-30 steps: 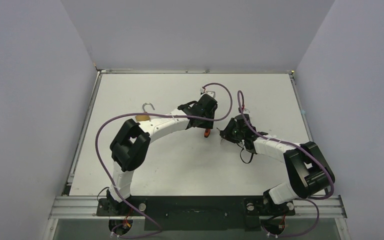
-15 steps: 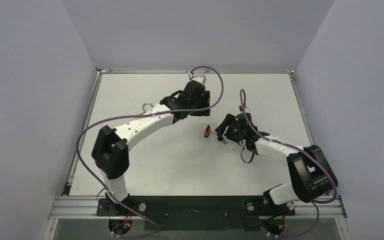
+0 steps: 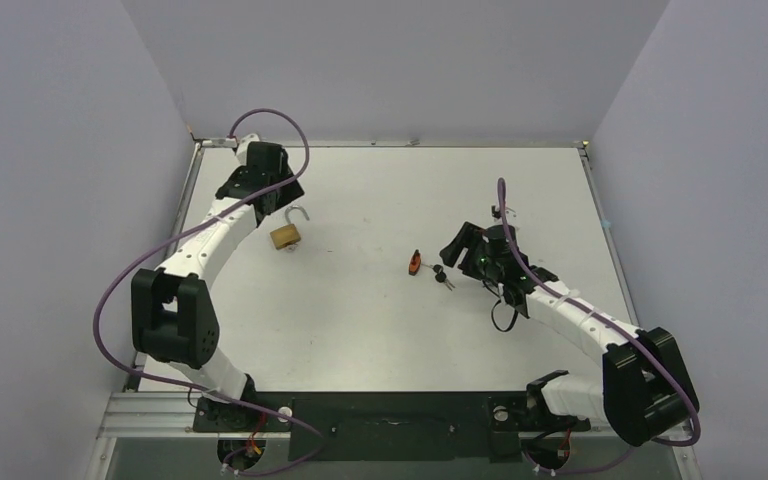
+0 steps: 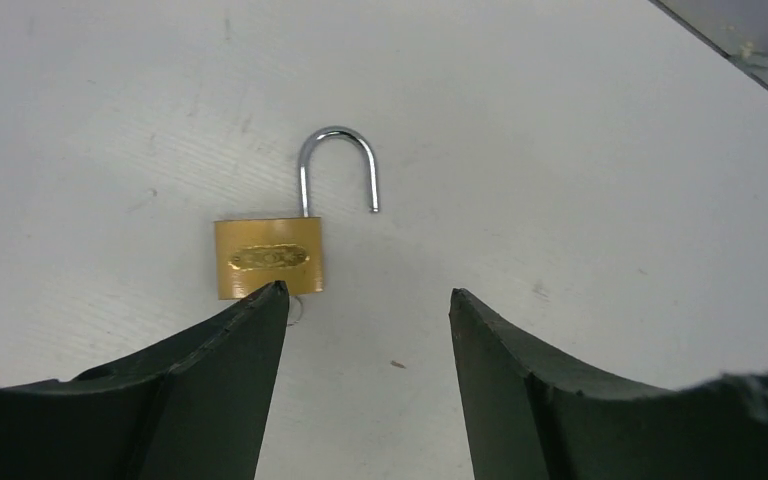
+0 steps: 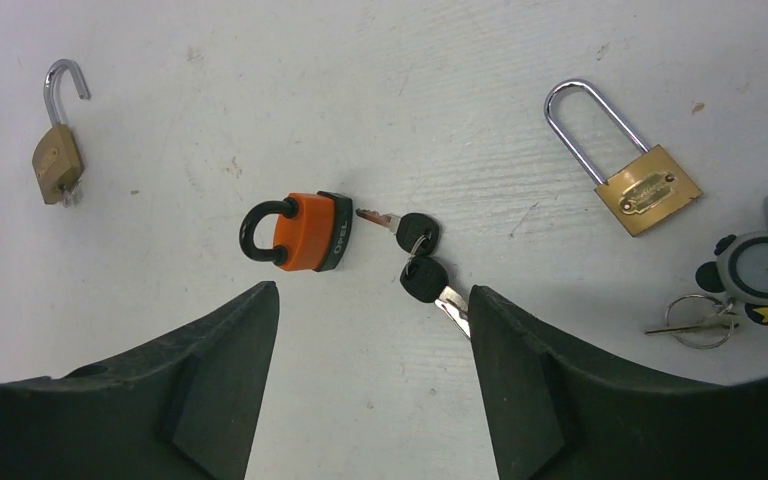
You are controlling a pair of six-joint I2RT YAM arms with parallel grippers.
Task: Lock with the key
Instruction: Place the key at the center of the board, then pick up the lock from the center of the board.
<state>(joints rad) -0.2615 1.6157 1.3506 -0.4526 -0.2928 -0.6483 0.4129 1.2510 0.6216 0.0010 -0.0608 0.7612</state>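
An orange padlock (image 5: 305, 232) with a black shackle lies on the table mid-right (image 3: 415, 263). A black-headed key (image 5: 415, 230) points its blade into the lock's base, and a second key (image 5: 428, 280) hangs on the same ring. My right gripper (image 5: 372, 288) is open just short of them and holds nothing (image 3: 457, 250). A brass padlock (image 4: 270, 258) with its shackle swung open lies at the left (image 3: 286, 235). My left gripper (image 4: 367, 290) hovers open just near of it, its left fingertip over the lock's lower corner.
A second brass padlock (image 5: 645, 190) with a long closed shackle lies to the right of the keys. Beside it sits a keyring with a round cartoon charm (image 5: 760, 270). The table's back-left corner (image 3: 200, 145) is close to my left wrist.
Both grippers opened. The orange padlock and its keys now lie free on the table. My left arm swung from the middle to the brass padlock at the left, and my right arm drew back slightly.
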